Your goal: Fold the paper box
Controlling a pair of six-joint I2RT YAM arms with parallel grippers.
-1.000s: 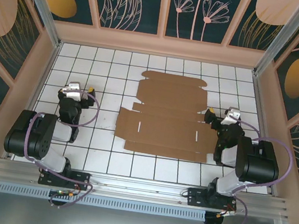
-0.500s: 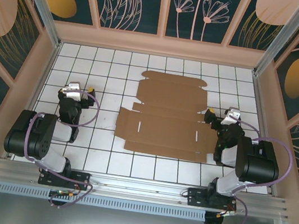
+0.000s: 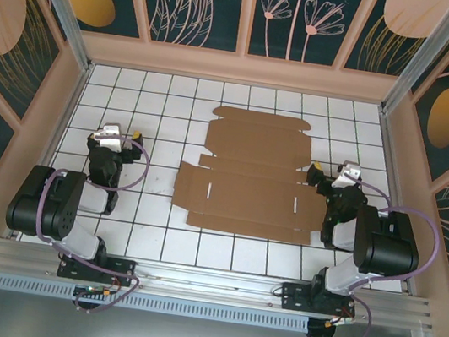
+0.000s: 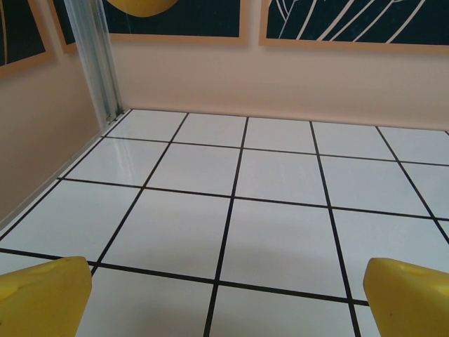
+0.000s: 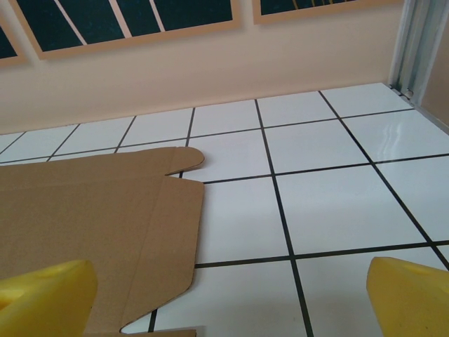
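Observation:
The paper box (image 3: 251, 175) lies flat and unfolded on the white tiled floor, a brown die-cut cardboard sheet with flaps, creases and small slots. Its right flaps (image 5: 91, 217) fill the left part of the right wrist view. My right gripper (image 3: 323, 177) rests at the sheet's right edge, open, its yellow fingertips (image 5: 410, 298) wide apart, the left one over the cardboard and the right one over bare tile. My left gripper (image 3: 124, 140) sits well to the left of the sheet, open too, with yellow fingertips (image 4: 42, 298) spread over bare tiles and nothing between them.
Beige walls (image 3: 240, 67) with dark floral panels enclose the tiled floor on three sides. A metal corner post (image 4: 95, 60) stands at the far left, another (image 5: 421, 42) at the far right. An aluminium rail (image 3: 206, 284) runs along the near edge.

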